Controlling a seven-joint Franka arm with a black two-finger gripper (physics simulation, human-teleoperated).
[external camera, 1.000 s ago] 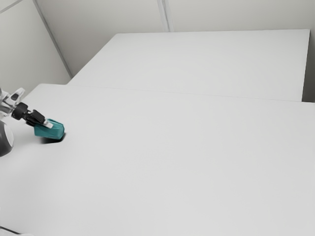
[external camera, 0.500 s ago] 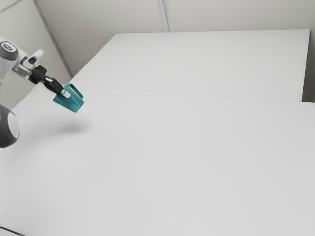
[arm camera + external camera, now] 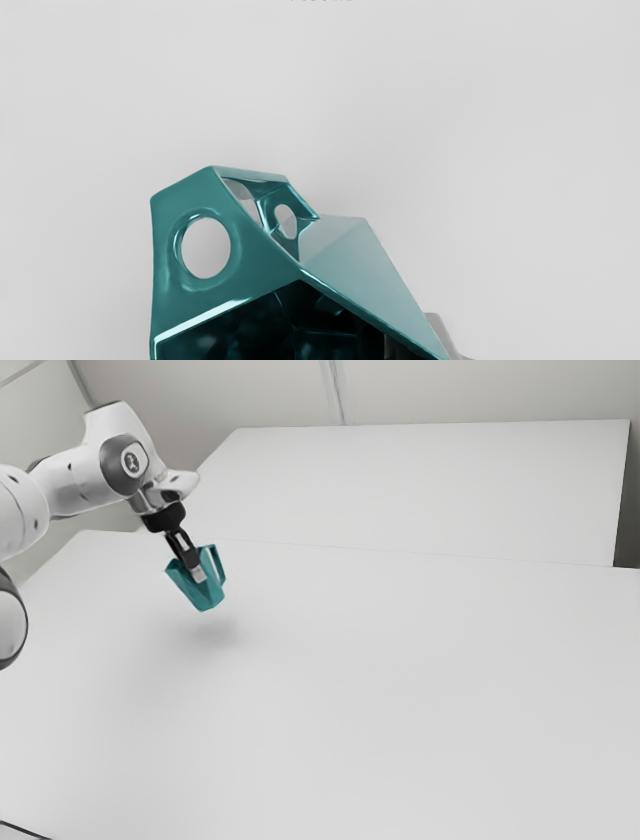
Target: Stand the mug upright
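My gripper (image 3: 197, 573) is at the exterior view's left, above the table and pointing down at a slant. It is shut on the teal faceted mug (image 3: 206, 595), which hangs tilted in the air over its soft shadow. The mug's handle faces the exterior view's right. Seen in the wrist view, the mug (image 3: 360, 260) has its dark open mouth toward the hand, and holes pierce the handle part. The gripper (image 3: 419, 342) pinches the mug's wall there, one fingertip inside the mouth and the other outside; much of both is hidden.
A wide white table (image 3: 400, 690) lies beneath the mug, with another white surface (image 3: 430, 490) beyond it. A dark cable (image 3: 22, 830) runs at the near left corner of the exterior view. Pale walls stand behind.
From low near the table, the mug has been lifted and carried toward the exterior view's right, held throughout. My hand now points more steeply down, and the mug's tilt has changed with it.
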